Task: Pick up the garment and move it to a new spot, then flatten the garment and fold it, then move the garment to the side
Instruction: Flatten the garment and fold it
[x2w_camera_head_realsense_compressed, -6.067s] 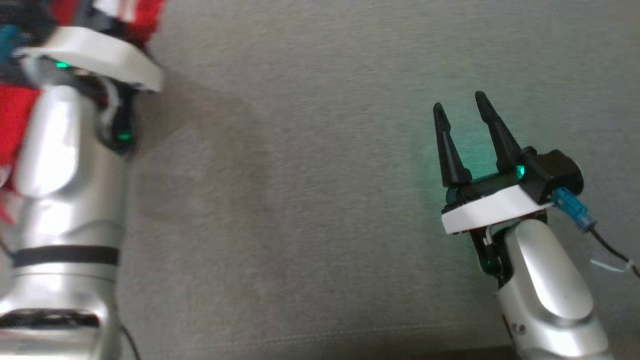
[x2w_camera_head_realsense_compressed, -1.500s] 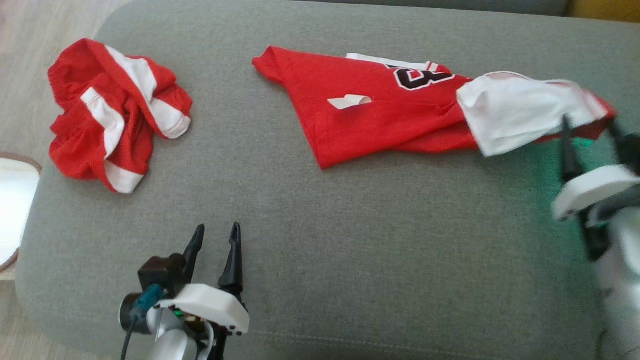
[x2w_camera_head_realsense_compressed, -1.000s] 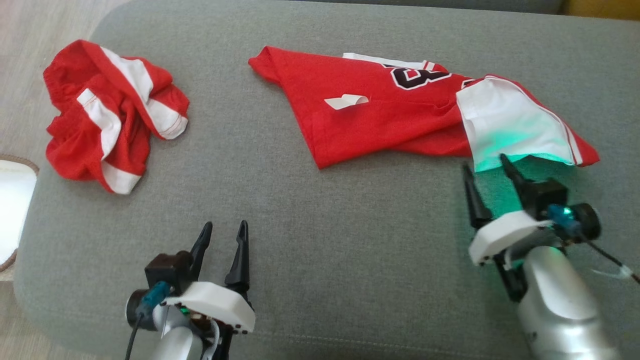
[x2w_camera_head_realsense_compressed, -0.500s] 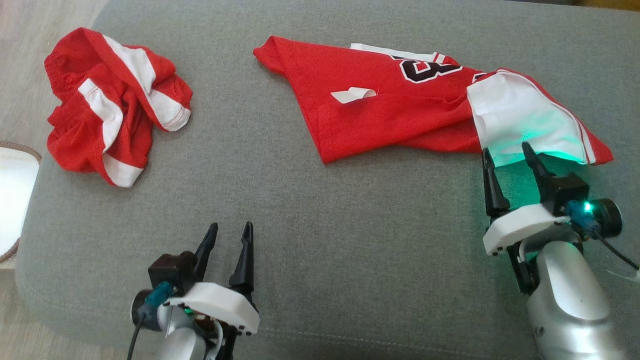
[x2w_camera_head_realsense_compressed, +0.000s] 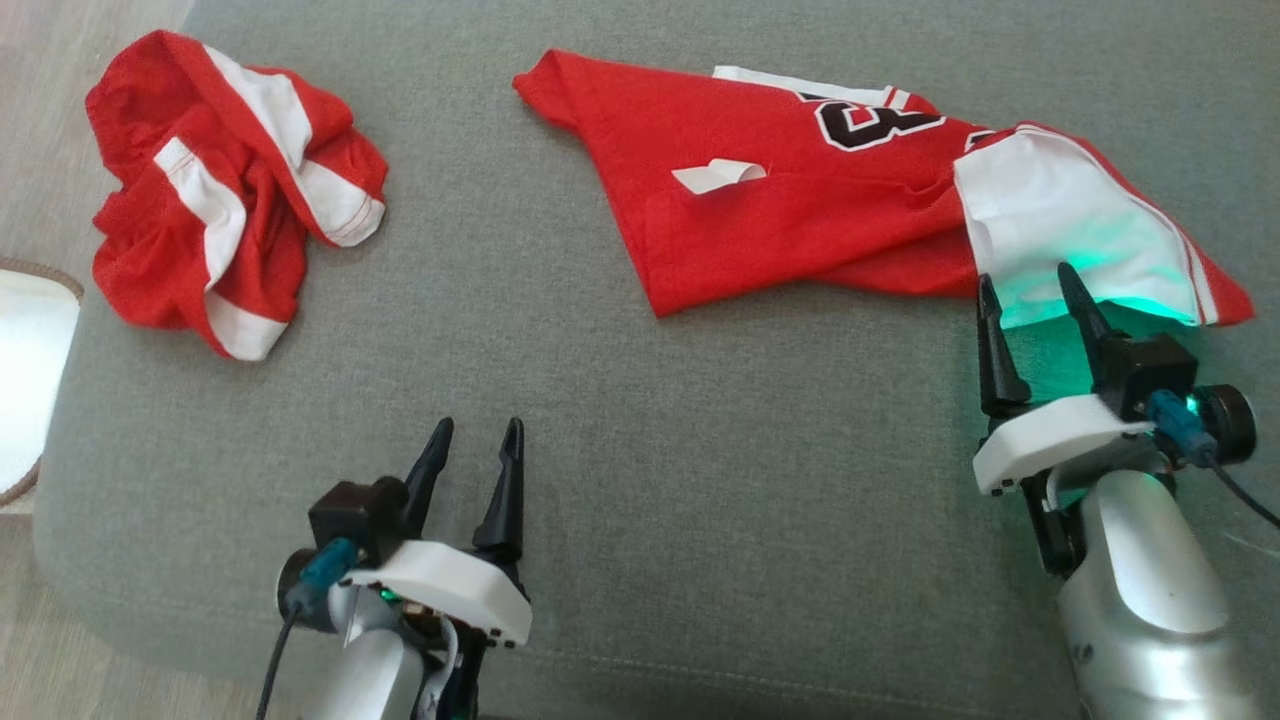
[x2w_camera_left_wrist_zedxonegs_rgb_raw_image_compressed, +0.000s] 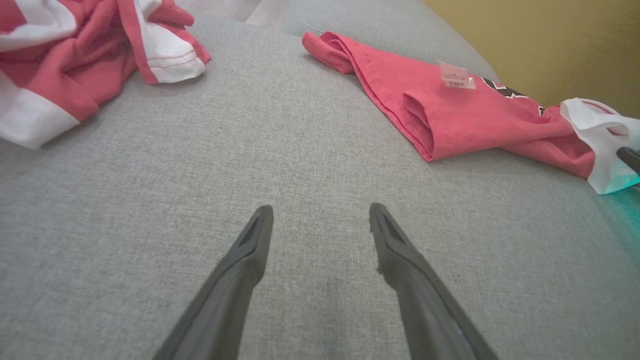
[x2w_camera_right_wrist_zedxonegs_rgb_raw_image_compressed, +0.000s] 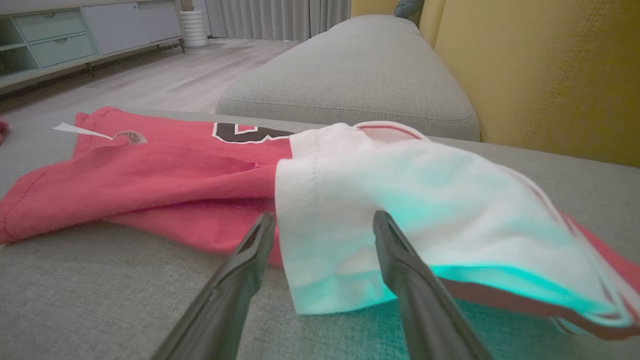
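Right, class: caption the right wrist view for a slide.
Open right claw poised at the white sleeve of a red jersey on a grey fabric cushion.

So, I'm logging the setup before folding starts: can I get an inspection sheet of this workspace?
Surface: grey sofa cushion.
Job's things: red jersey lying rumpled, partly folded over itself; white sleeve at its right end; tag showing.
Clutter: crumpled red-and-white garment, far left.
End effectors: left end effector open above the cushion; right end effector open, tips at the sleeve's near edge.
Cables: black cable with blue plug at left wrist; another at right wrist.
Surroundings: yellow backrest, wood floor, pale cabinet.
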